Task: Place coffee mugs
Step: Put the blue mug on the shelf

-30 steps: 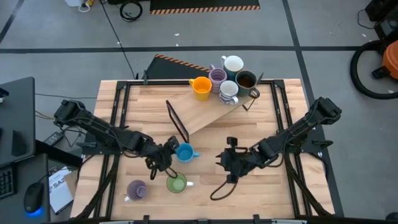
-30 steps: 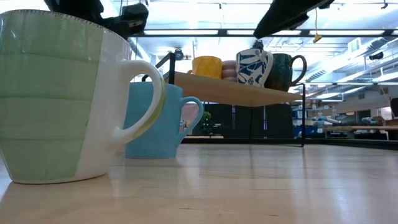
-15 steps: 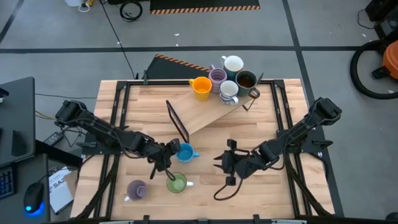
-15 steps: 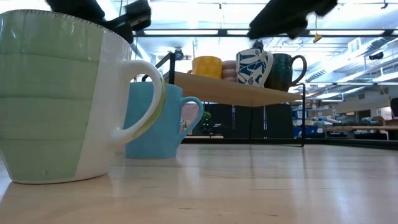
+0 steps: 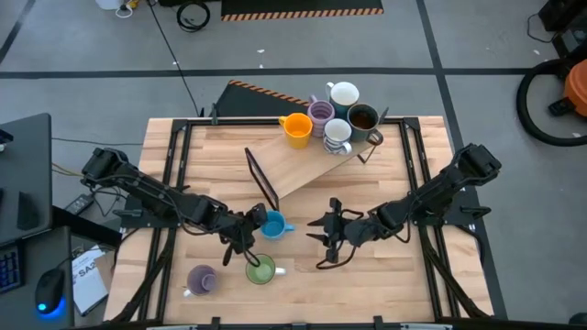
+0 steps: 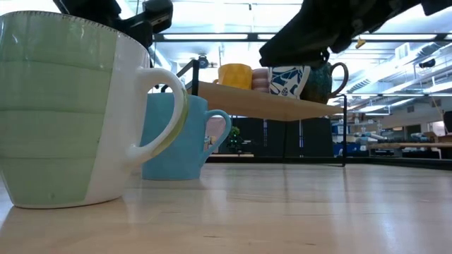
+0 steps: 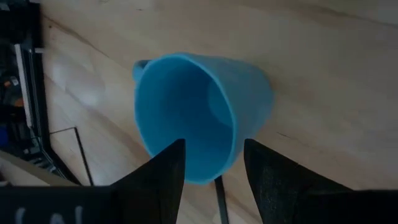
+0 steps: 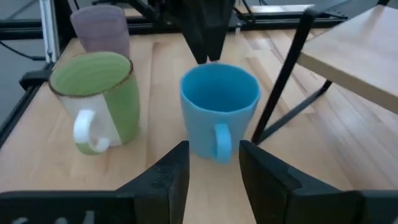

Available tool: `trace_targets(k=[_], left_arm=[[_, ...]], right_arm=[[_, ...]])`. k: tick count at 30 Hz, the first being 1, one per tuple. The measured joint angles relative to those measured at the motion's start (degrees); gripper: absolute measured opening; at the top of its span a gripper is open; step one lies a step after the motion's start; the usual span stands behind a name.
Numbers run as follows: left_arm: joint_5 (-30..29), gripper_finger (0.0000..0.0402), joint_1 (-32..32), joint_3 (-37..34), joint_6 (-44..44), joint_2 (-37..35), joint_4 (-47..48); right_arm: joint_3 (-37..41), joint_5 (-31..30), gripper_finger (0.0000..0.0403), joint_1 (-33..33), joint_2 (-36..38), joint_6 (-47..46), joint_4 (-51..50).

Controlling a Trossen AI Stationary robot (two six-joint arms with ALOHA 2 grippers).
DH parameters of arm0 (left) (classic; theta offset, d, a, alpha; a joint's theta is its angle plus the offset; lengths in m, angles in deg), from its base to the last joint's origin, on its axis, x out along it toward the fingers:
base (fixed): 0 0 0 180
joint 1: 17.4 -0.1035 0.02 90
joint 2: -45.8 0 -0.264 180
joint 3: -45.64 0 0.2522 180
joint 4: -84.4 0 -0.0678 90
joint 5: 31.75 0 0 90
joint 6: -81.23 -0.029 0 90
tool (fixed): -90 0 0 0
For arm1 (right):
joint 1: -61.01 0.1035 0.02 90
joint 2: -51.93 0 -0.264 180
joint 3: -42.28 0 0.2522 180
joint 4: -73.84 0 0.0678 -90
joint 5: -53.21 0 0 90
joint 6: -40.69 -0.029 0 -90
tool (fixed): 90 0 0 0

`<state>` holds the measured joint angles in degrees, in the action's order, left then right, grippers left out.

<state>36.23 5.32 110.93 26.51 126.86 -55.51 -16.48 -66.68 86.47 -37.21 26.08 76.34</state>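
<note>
A blue mug [image 5: 272, 224] stands upright on the wooden tabletop [image 5: 385, 284], near the front middle, with its handle pointing toward the right arm. It is a plain, glossy sky-blue cup with a round open mouth and a small loop handle. It looks rigid and probably ceramic, so likely fairly light but breakable and slippery on its glaze. The rim wall or the handle seems the surest place to take hold.

Just beside it, toward the front edge, stands a green mug [image 5: 260, 269] with a white side and white handle. A purple mug [image 5: 201, 279] sits farther toward the front left corner.

At the back of the tabletop a slanted wooden shelf [image 5: 303, 170] on a black frame carries the other mugs in a cluster: an orange mug [image 5: 296, 128], another purple mug [image 5: 320, 114], a white mug [image 5: 344, 94], a white patterned mug [image 5: 337, 133] and a dark mug [image 5: 364, 119].

The left gripper [image 7: 213, 163] hovers right at the blue mug, fingers spread apart, apparently straddling the near rim, though it is hard to tell whether they touch it. The right gripper [image 8: 209, 167] faces the blue mug's handle from near by, fingers released and holding nothing.
</note>
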Motion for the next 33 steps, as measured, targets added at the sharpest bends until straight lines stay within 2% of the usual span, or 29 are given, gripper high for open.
trace_targets(k=[13, 22, 28, 33], left_arm=[[-0.4, 0.0171, 1.1, 0.0, 4.9, -0.2, 0.3], [-2.0, 0.0171, 2.7, 0.0, 9.3, -0.2, 0.5], [-3.4, 0.0171, 2.6, 0.0, 13.6, -0.2, -0.4], [-4.1, 0.0171, 2.6, 0.0, 16.5, -0.2, -0.3]], right_arm=[[-5.6, -1.0, 0.0174, -2.4, -13.9, 4.4, 7.2], [-5.7, 3.1, 0.0205, -6.3, -16.7, 4.3, 10.3], [-5.7, 7.4, 0.0204, -7.9, -19.5, 4.7, 13.6], [-5.7, 7.2, 0.0191, -8.4, -21.5, 4.8, 15.8]])
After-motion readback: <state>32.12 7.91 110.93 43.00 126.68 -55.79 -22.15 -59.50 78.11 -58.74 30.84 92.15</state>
